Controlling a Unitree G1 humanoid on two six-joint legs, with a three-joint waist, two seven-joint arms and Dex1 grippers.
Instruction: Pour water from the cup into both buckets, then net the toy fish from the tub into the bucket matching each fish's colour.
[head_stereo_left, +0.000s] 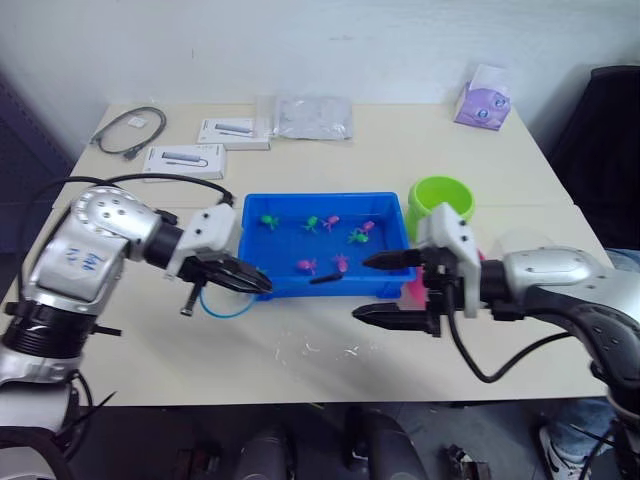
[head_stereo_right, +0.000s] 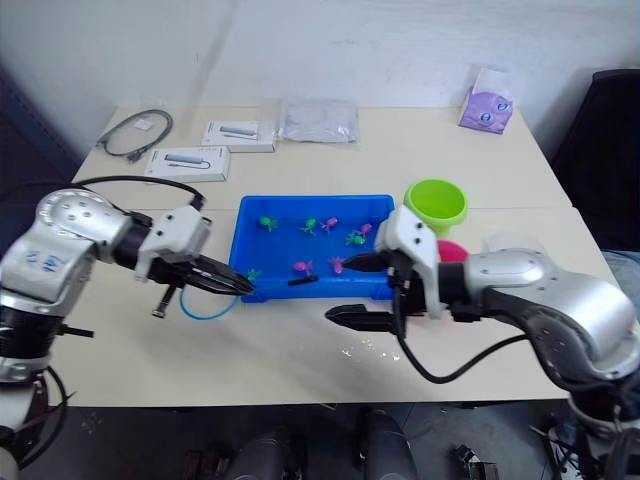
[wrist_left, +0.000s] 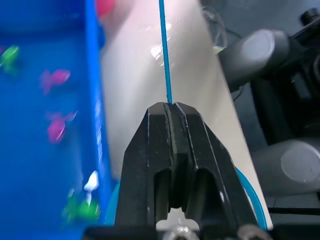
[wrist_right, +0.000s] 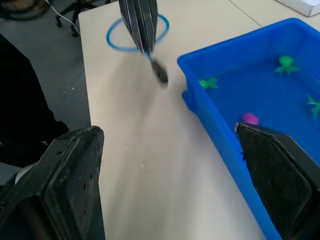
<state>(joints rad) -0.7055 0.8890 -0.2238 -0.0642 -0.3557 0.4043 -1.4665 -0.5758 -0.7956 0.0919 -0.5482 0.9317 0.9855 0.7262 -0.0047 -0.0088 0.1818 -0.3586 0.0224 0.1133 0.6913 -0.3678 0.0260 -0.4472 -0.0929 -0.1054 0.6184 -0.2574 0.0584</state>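
The blue tub (head_stereo_left: 325, 243) is placed in the middle of the table (head_stereo_left: 300, 350), and several small green and pink toy fish (head_stereo_left: 335, 232) are seen inside it. The left gripper (head_stereo_left: 255, 281) is found at the front left corner of the tub, with its two black fingers pressed together on the thin handle of the net (head_stereo_right: 210, 304). The light blue hoop of the net is held above the table just beside the tub, under this gripper. The right gripper (head_stereo_left: 385, 290) is held in front of the right end of the tub with its fingers spread wide and nothing between them. The lime green bucket (head_stereo_left: 440, 201) is standing just right of the tub, and the pink bucket (head_stereo_right: 450, 250) is partly hidden behind the right arm.
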